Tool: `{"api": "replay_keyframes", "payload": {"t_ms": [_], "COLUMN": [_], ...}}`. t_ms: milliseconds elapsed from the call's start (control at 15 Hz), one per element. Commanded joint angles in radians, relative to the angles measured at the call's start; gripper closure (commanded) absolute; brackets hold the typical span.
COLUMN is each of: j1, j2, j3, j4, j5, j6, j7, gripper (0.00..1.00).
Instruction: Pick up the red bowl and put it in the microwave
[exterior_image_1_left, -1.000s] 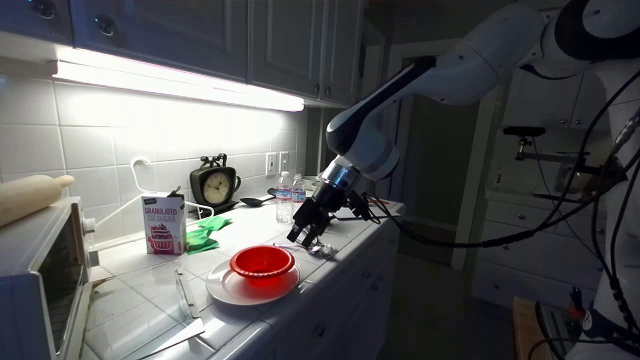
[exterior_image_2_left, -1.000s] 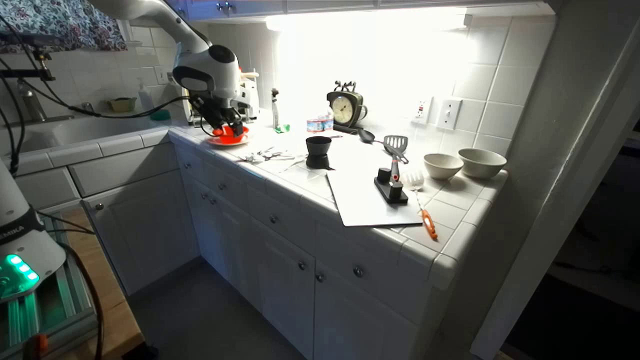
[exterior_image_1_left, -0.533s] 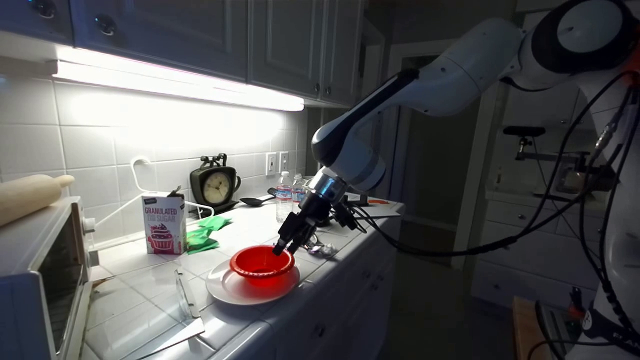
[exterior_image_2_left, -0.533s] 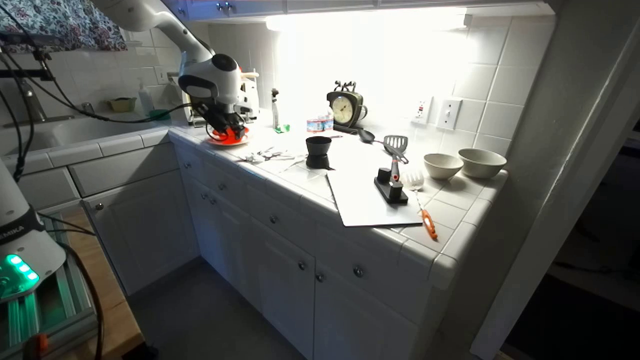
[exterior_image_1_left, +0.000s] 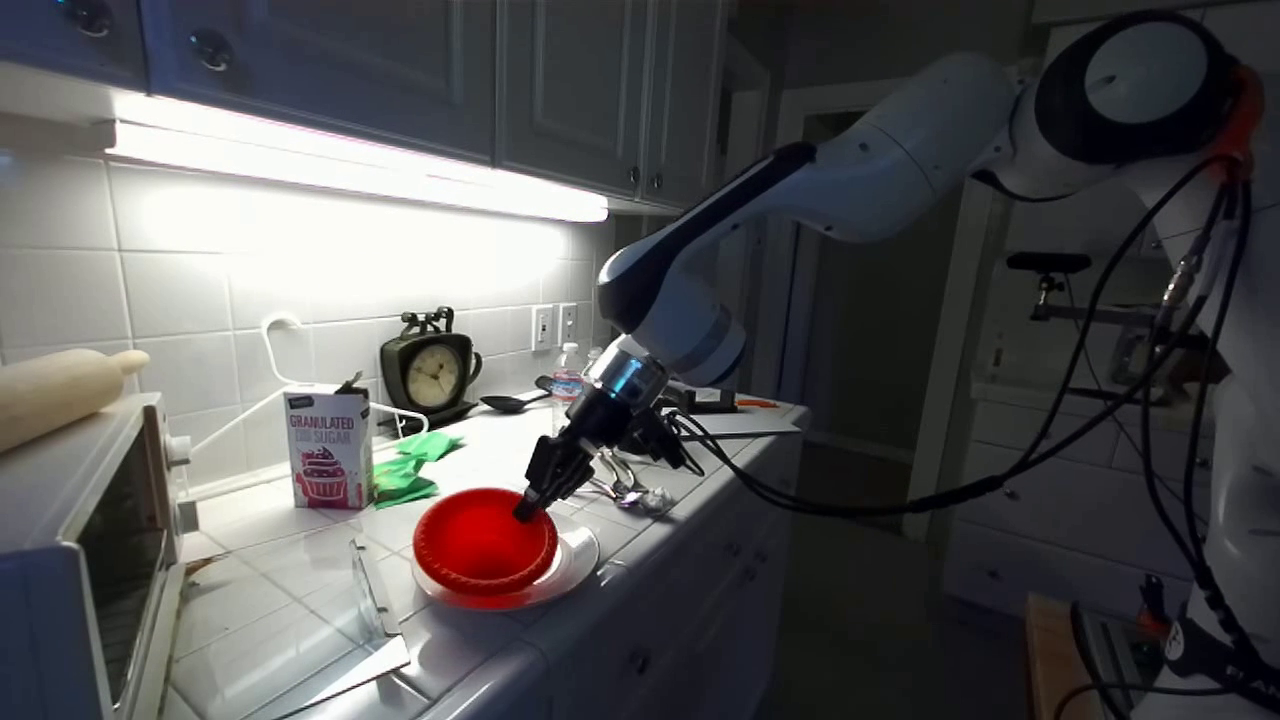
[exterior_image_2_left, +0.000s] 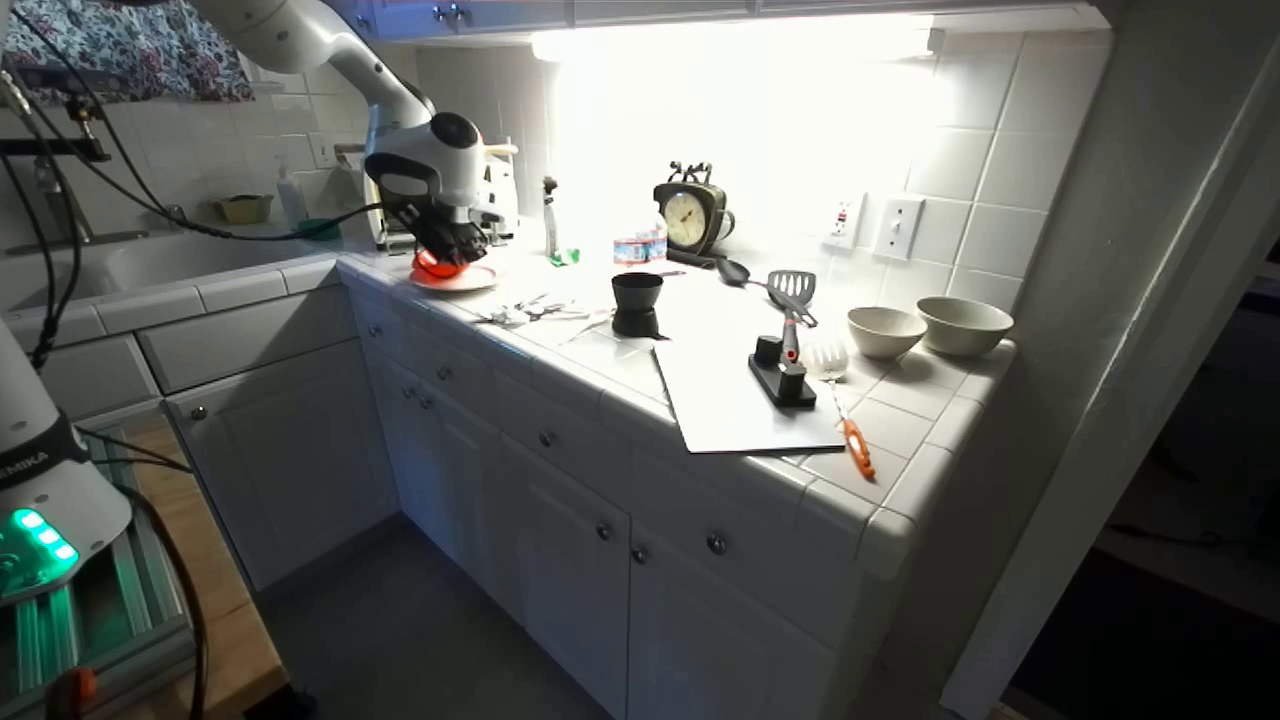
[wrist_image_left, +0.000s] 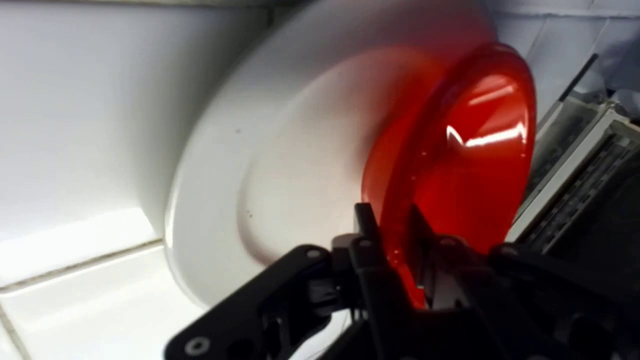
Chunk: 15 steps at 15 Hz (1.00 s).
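Red bowl (wrist_image_left: 460, 165), wrist view: tipped, rim pinched by the gripper (wrist_image_left: 392, 215), one finger inside, one outside. Body leans over the white plate (wrist_image_left: 205, 215); can't tell if the base touches it. I'd call the step the lift. Hold the squeeze, raise slowly till it clears the white plate, then roll it level before travel; a one-edge grip will likely let it pivot.

In an exterior view: microwave (exterior_image_1_left: 70, 480) at the frame edge, front apparently open, a glass pane (exterior_image_1_left: 375, 595) lying out before it. Approach high enough to clear the glass pane, go in level. Count: 1 red bowl, 1 white plate, 1 microwave, 1 rolling pin (exterior_image_1_left: 60, 393), 1 sugar carton (exterior_image_1_left: 330, 450), 1 clock (exterior_image_1_left: 432, 372), 1 hanger (exterior_image_1_left: 280, 319). Water bottles (exterior_image_1_left: 567, 378): one in plain sight, a second mostly hidden.

In an exterior view: 2 pale bowls (exterior_image_2_left: 885, 345), 1 flat board (exterior_image_2_left: 715, 395), 1 slotted turner (exterior_image_2_left: 790, 288), 1 black spoon (exterior_image_2_left: 733, 272), 1 orange-handled utensil (exterior_image_2_left: 857, 448). Red bowl is small here, beneath the gripper; arm (exterior_image_2_left: 430, 160) hides much of the microwave.
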Motion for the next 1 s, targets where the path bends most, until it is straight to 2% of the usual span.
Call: {"api": "replay_keyframes", "payload": {"t_ms": [0,200,533,733,933], "j1": [-0.017,-0.013,-0.006,0.022,0.049], "j2": [-0.029,-0.071,-0.088,-0.080,-0.076], "j3": [0.029,0.026,0.018,0.002,0.000], "j4": [0.023,0.020,0.057,0.073,0.079], "j5": [0.050,0.057,0.137,0.128,0.118], "j6": [-0.053,-0.096,-0.198,-0.215,-0.179], "j7": [0.025,0.061,0.090,0.128,0.144], "gripper": [1.00,0.99,0.99,0.99,0.99]}}
